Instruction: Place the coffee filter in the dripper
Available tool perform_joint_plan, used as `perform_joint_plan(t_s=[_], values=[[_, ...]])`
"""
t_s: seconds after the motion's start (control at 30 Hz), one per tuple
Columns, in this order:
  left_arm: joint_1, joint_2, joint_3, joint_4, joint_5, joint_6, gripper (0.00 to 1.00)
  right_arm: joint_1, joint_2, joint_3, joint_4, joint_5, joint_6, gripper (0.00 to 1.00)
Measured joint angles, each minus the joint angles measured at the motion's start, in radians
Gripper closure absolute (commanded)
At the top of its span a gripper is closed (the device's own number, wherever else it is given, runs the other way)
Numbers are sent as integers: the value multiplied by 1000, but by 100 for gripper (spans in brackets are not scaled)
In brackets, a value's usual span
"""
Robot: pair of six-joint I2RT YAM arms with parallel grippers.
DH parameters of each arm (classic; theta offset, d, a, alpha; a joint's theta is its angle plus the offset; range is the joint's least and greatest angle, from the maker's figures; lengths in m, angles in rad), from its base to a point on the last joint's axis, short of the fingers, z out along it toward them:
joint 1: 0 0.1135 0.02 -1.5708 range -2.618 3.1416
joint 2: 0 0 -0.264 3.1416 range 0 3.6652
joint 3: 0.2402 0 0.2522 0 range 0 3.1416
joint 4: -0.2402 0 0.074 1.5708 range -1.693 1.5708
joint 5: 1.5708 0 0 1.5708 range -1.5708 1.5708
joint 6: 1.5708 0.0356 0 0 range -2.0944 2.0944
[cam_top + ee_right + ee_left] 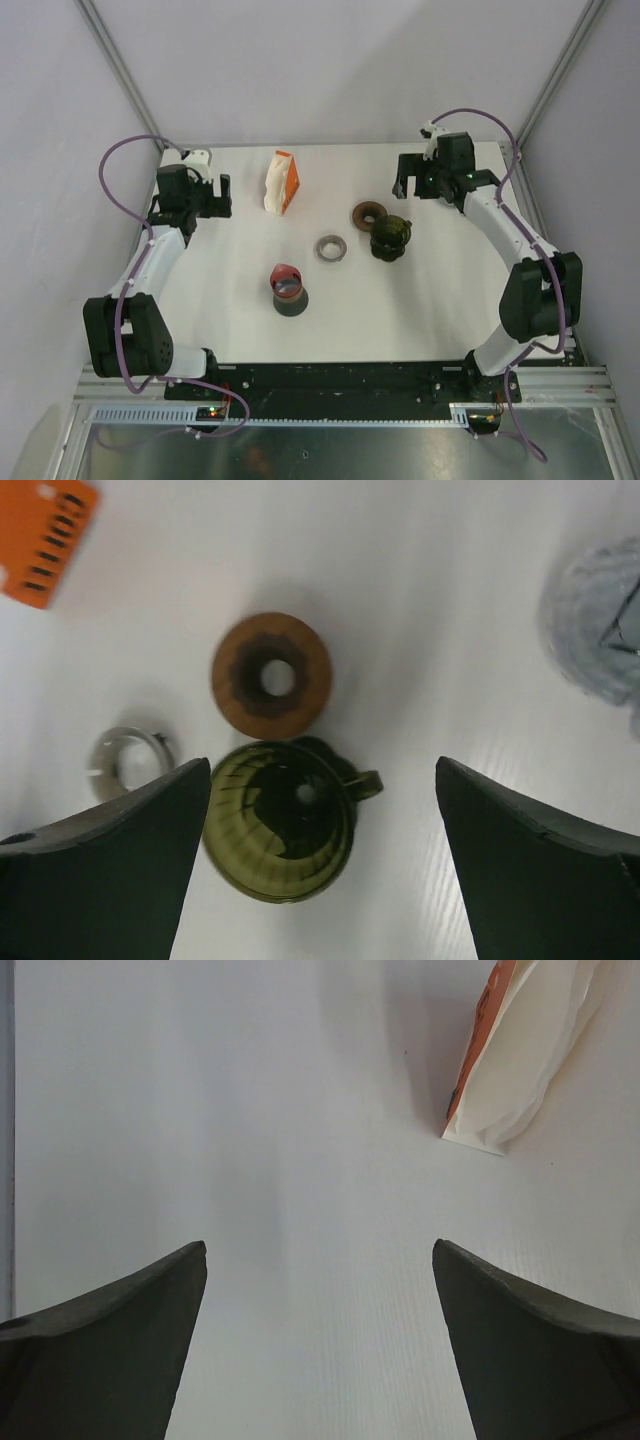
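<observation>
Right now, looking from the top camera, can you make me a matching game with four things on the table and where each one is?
Things:
1. green dripper
2. orange and white filter pack
3. silver ring
4. red-rimmed dark cup

Places:
a. lowest of the four in the top view
b. right beside the brown ring
c. highest of the four in the top view
d. between the cup and the dripper

Pairs: 1-b, 2-c, 3-d, 4-a.
</observation>
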Motion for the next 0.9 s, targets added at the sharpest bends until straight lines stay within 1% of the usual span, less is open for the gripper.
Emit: perform_joint_plan(t_s=[0.07, 0.17, 0.23, 0.3, 0.4, 0.57, 0.9], values=[[0, 0, 0, -1, 1, 0, 0, -3, 26, -4, -23, 65, 2, 13], [0, 0, 0, -4, 1, 0, 0, 12, 62, -4, -42, 137, -2, 30], [0, 0, 0, -4, 1, 1, 0, 21, 87, -4, -60, 174, -6, 37], [0, 0, 0, -5, 1, 2, 0, 27, 111, -4, -76, 201, -10, 41], [0, 0, 0, -4, 0, 6, 0, 38, 146, -4, -97, 232, -14, 43], [0, 0, 0, -4, -1, 7, 0, 64, 190, -9, -140, 257, -19, 43], [0, 0, 0, -5, -3, 8, 0, 97, 189, -43, -178, 277, -27, 43]])
